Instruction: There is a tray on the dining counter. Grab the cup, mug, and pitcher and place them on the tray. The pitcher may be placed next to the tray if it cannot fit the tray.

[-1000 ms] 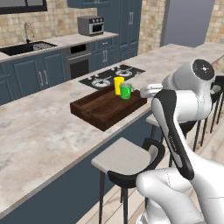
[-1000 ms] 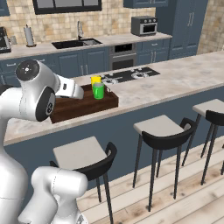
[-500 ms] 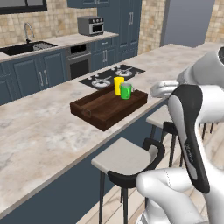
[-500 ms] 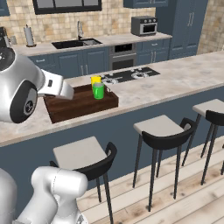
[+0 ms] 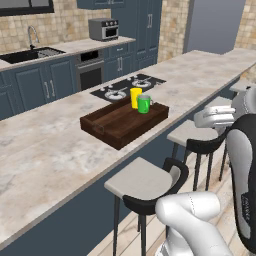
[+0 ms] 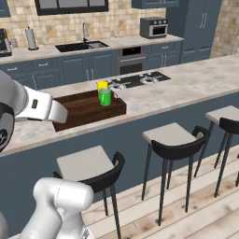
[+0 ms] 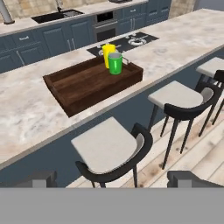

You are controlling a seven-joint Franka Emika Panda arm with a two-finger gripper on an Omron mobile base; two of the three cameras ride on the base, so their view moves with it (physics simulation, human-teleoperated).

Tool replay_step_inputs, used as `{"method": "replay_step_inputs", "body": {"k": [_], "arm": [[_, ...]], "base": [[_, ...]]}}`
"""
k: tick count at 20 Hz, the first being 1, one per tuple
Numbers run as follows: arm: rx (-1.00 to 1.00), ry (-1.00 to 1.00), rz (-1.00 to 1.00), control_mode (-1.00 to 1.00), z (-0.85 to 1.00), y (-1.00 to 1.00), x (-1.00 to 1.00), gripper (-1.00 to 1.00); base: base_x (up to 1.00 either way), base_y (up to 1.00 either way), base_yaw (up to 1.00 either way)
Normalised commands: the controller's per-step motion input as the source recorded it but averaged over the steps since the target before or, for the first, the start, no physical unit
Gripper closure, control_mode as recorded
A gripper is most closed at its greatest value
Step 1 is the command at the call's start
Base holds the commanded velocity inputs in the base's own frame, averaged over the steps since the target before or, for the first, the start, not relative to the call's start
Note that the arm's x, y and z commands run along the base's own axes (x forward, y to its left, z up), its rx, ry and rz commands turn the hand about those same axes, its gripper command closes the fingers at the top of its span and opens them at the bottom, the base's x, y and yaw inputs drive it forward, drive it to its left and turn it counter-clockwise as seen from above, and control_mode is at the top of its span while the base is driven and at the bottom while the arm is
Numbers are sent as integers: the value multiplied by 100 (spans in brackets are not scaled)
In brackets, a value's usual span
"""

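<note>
The dark wooden tray [image 5: 112, 127] [image 6: 77, 112] [image 7: 83, 85] lies on the beige dining counter [image 5: 45, 150] [image 7: 26, 109]. At the tray's far right corner the yellow cup [image 5: 135, 96] [image 6: 101, 85] [image 7: 107, 51] and the green mug [image 5: 144, 104] [image 6: 105, 97] [image 7: 115, 63] stand upright, touching side by side. The pitcher is out of view. My gripper [image 7: 113, 178] is open and empty, held back from the counter and above the bar stools, well short of the tray.
Padded bar stools [image 5: 145, 182] [image 6: 170, 137] [image 7: 109, 148] line the counter's near side. A black stovetop [image 5: 127, 87] sits just behind the tray. The back wall has a sink [image 6: 79, 46], an oven [image 5: 91, 75] and a toaster oven [image 6: 154, 27].
The arm has swung back from the tray toward the edge of both base views. Cup, mug and tray have stayed put. The jaws remain open.
</note>
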Motion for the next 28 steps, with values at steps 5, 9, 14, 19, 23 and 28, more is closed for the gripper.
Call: {"method": "replay_step_inputs", "body": {"k": [5,9,14,19,23,28], "arm": [[0,4,0,-100,0,5,-39,-100],[0,10,0,-100,0,0,-28,-100],[0,1,0,100,-1,0,-6,-100],[0,0,0,100,0,0,0,-100],[0,0,0,100,0,0,0,-100],[0,0,0,100,0,0,0,-100]], "base": [[0,0,0],[0,0,0],[-65,0,2],[-100,13,27],[-100,64,49],[-100,83,57]]}}
